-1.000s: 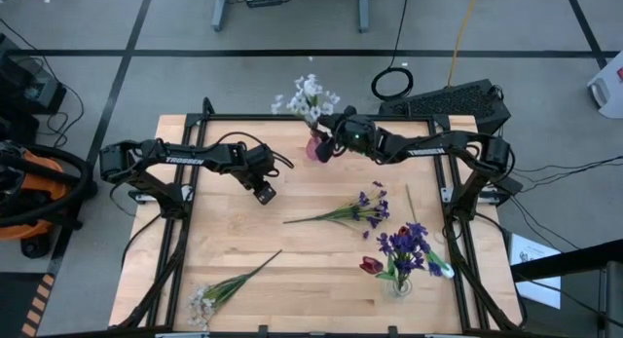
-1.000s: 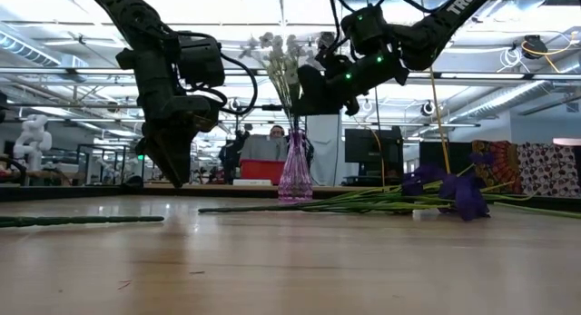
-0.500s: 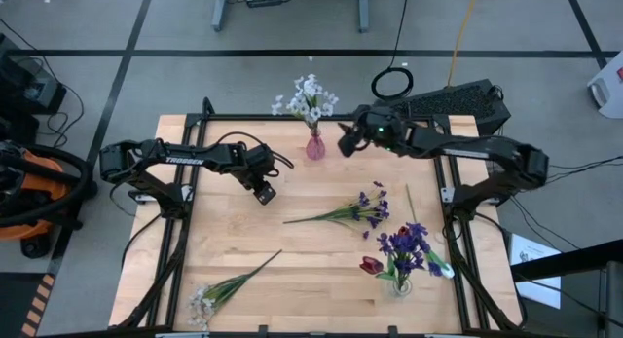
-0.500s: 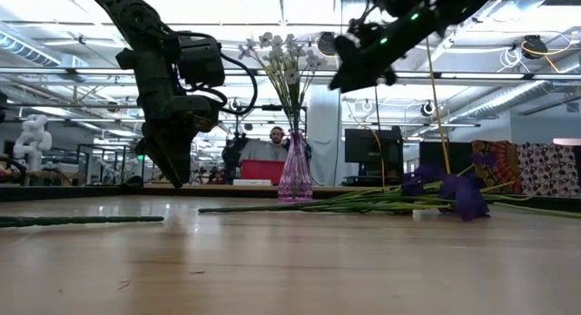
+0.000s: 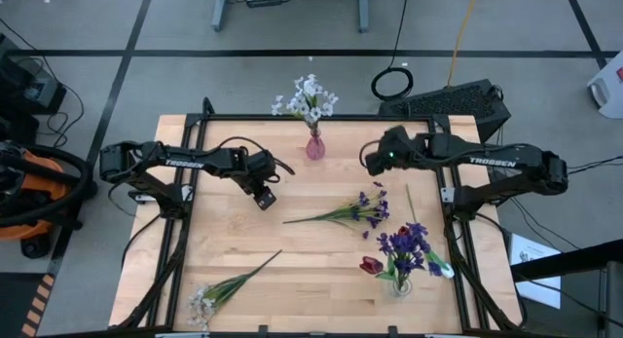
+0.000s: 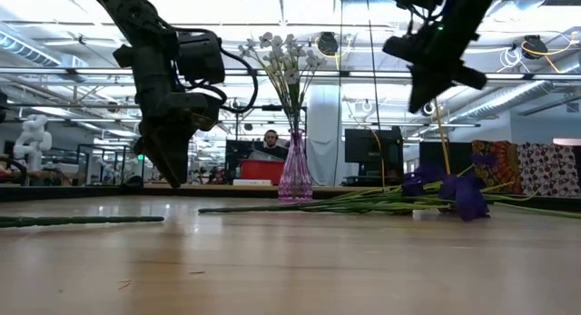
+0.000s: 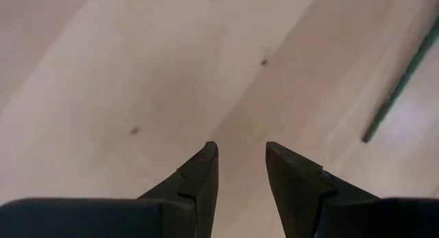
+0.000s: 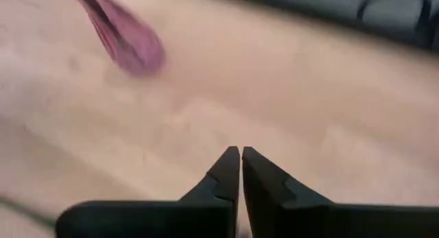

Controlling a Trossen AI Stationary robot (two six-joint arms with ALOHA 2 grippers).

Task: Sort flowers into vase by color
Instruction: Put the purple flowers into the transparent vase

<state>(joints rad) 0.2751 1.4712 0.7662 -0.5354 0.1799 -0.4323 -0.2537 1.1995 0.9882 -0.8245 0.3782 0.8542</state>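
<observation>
A pink vase (image 5: pixel 315 146) at the table's far middle holds white flowers (image 5: pixel 307 96). A clear vase (image 5: pixel 400 284) at the near right holds purple flowers (image 5: pixel 404 246), with a dark red tulip (image 5: pixel 371 266) at its left. One purple flower (image 5: pixel 341 213) lies flat mid-table, and a spray of tiny white blossoms (image 5: pixel 229 287) lies at the near left. My right gripper (image 5: pixel 371 161) hangs shut and empty, right of the pink vase and high above the table (image 6: pixel 428 102). My left gripper (image 5: pixel 263 200) stands open over bare wood at the left, holding nothing.
A thin stem with a pale head (image 5: pixel 424 231) lies near the table's right edge. A green stem end (image 7: pixel 401 80) shows in the left wrist view. Bare wood lies between the two arms and along the near middle. Cables and a dark case (image 5: pixel 458 99) sit beyond the far edge.
My right gripper has drawn away from the pink vase toward the table's right and a little toward the near edge, turning as it went. The white flowers stay standing in the pink vase.
</observation>
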